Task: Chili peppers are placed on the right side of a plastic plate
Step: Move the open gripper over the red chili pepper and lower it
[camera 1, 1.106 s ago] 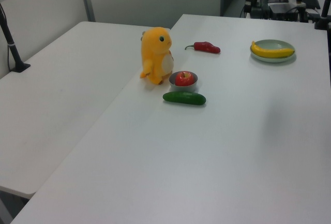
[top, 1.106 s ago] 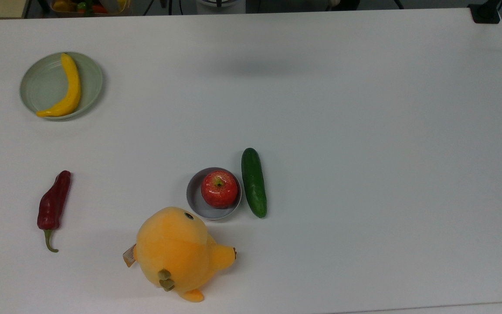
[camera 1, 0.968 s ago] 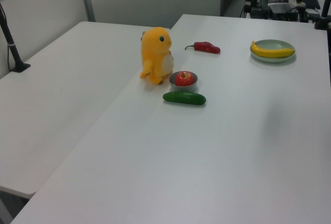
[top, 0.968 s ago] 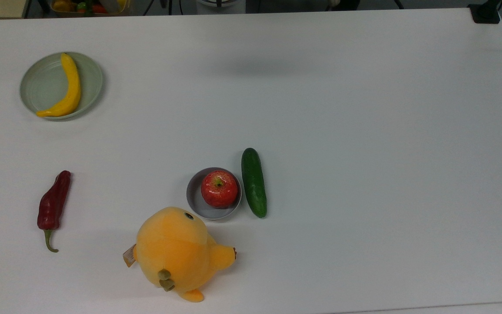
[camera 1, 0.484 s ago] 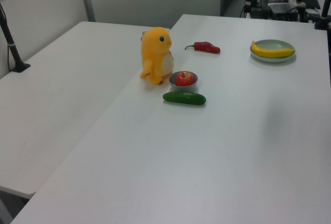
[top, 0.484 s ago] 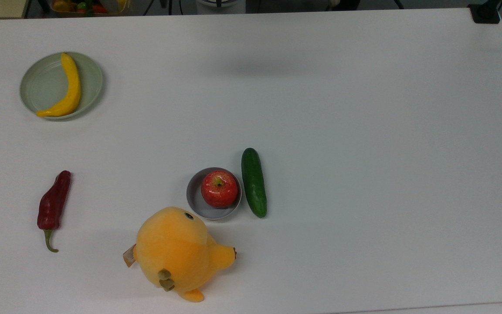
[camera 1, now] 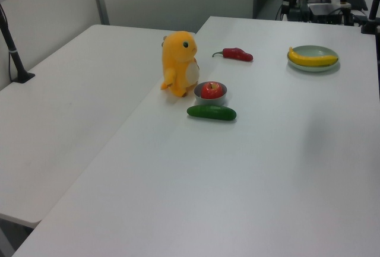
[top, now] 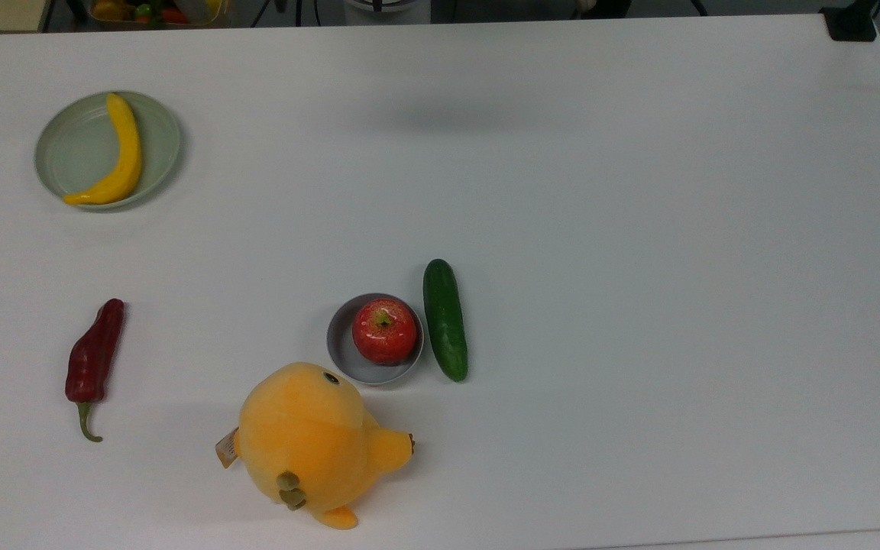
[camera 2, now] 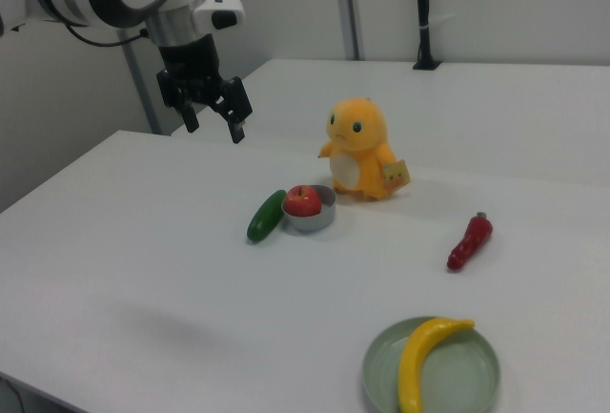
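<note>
Right view: the gripper is held wide, empty, well above the open table, away from the chili pepper and plastic plate.

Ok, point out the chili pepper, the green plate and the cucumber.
chili pepper (top: 93, 355): top view, middle of the red body.
green plate (top: 73, 149): top view, bare floor beside the banana.
cucumber (top: 444, 319): top view, middle of its length.

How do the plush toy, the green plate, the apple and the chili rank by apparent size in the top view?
1. plush toy
2. green plate
3. chili, long but narrow
4. apple; its area is close to the chili's, so this order is unsure
</note>
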### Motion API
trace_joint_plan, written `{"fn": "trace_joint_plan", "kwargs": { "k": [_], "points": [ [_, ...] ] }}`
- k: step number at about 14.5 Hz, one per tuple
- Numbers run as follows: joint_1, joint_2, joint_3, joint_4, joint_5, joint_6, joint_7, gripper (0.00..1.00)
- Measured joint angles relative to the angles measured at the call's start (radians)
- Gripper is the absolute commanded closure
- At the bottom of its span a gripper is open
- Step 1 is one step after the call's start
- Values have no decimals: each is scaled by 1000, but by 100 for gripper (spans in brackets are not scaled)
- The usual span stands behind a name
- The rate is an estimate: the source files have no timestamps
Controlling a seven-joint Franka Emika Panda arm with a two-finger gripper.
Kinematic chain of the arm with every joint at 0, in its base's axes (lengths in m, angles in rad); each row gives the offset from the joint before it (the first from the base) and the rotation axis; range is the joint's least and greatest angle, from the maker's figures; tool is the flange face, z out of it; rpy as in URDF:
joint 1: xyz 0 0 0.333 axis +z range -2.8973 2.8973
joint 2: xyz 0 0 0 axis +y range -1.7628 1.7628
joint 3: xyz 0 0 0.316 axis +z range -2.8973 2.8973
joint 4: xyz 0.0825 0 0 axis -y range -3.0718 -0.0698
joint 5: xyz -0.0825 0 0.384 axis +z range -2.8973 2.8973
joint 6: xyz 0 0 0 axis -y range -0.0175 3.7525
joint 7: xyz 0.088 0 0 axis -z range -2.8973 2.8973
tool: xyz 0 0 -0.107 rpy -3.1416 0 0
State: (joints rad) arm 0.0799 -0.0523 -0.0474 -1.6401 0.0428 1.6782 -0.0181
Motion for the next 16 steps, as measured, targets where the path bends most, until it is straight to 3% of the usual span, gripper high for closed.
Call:
{"fn": "trace_joint_plan", "kwargs": {
  "k": [5, 8, 13, 16],
  "points": [
    [-37, 72, -55, 46, -5, 69, -171, 0],
    [-91, 161, -94, 86, -5, 257, -246, 0],
    [-200, 334, -97, 88, 18, 584, -329, 0],
    [-229, 464, -96, 91, 30, 783, -340, 0]
  ]
}}
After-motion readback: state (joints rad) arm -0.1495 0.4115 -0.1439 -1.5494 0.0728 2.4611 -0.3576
